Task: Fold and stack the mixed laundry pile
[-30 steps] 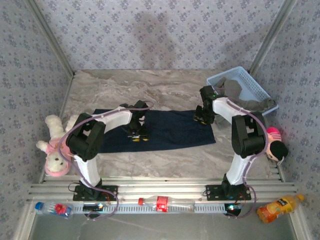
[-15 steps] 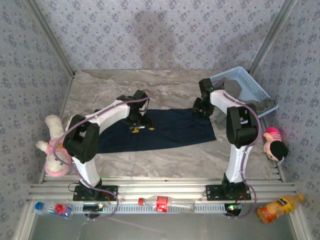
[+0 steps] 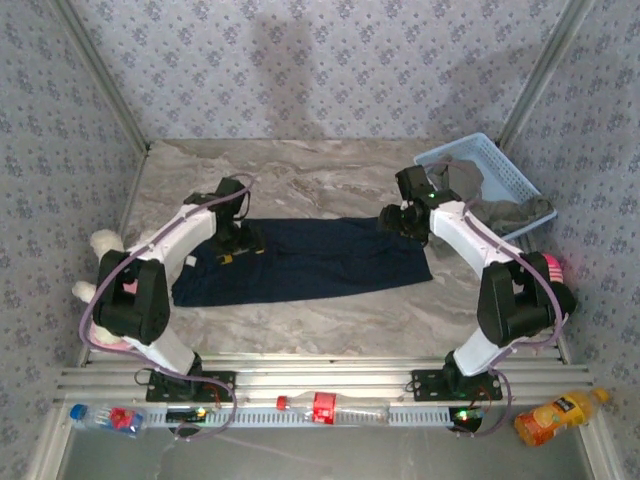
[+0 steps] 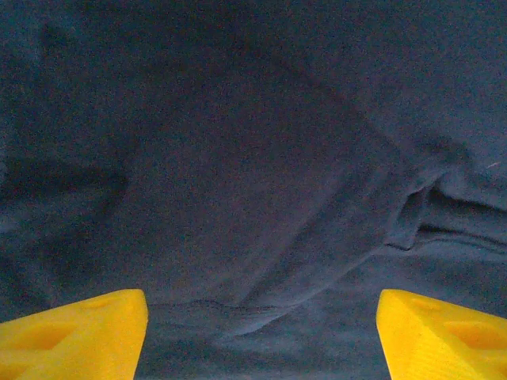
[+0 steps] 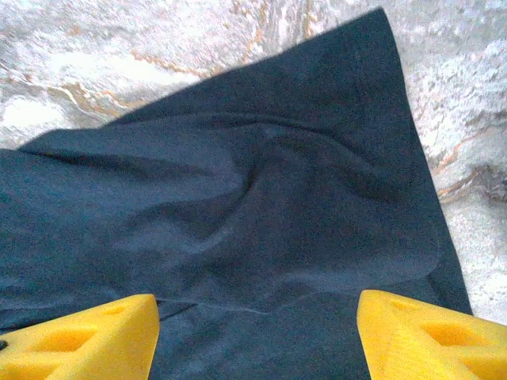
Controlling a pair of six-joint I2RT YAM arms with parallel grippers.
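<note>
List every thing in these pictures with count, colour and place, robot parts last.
dark navy cloth T-shirt: one, navy, spread flat mid-table
grey-olive cloth garment: one, grey-olive, in the basket and draped over its near rim
light blue plastic basket: one, light blue, far right corner
white plush toy: one, white with pink, left table edge
pink doll with dark hair: one, pink, right table edge
clear plastic bottle with blue cap: one, front rail, left
clear plastic bottle with red label: one, front rail, middle
orange juice bottle: one, orange, front rail, right
grey marble table: one, grey
left pincer: one, yellow-tipped, open over the shirt's left part
right pincer: one, yellow-tipped, open over the shirt's right corner
</note>
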